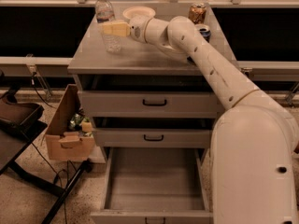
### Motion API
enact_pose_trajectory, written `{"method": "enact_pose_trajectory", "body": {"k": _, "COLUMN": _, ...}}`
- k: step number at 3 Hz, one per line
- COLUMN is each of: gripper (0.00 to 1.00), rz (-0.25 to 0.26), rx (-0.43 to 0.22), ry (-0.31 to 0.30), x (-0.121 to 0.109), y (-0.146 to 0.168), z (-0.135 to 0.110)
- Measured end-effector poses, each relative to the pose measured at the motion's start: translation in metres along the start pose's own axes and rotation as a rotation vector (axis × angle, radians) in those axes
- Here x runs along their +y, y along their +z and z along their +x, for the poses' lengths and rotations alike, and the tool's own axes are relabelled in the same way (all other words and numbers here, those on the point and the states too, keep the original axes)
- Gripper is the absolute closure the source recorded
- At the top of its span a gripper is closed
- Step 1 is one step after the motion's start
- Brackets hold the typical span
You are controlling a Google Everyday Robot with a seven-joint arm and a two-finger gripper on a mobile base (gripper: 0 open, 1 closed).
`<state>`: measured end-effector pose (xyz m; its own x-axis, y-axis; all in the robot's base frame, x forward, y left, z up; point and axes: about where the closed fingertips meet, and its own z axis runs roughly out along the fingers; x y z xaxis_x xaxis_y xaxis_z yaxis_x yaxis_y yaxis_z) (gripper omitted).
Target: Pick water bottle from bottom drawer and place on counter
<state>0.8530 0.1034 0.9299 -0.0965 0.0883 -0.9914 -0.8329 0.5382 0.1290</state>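
Note:
The water bottle [104, 9], clear with a white cap, leans to the left at the back left of the counter [140, 56]. My gripper [112, 29] reaches in from the right at the bottle's middle, with its pale yellow fingers [117, 29] around the bottle and wide open. The bottle's base looks to be resting on the counter. The bottom drawer [154, 183] is pulled open below and shows a bare grey floor. My arm stretches over the counter from the lower right.
A white bowl [138, 12] sits behind the gripper. An orange-brown can [197, 13] and a blue can [204, 31] stand at the counter's back right. A cardboard box [65, 136] and a black stand [21, 122] sit on the floor to the left.

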Motion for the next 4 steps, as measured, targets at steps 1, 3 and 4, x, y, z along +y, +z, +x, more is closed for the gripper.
{"method": "enact_pose_trajectory", "body": {"k": 1, "gripper": 0.0, "rz": 0.0, "rx": 0.0, "ry": 0.0, "x": 0.0, "y": 0.0, "z": 0.0}}
{"method": "enact_pose_trajectory", "body": {"k": 3, "gripper": 0.0, "rz": 0.121, "rx": 0.145, "ry": -0.155, "x": 0.0, "y": -0.07, "z": -0.059}}
{"method": "enact_pose_trajectory", "body": {"k": 4, "gripper": 0.0, "rz": 0.195, "rx": 0.281, "ry": -0.238, "x": 0.022, "y": -0.107, "z": -0.104}}
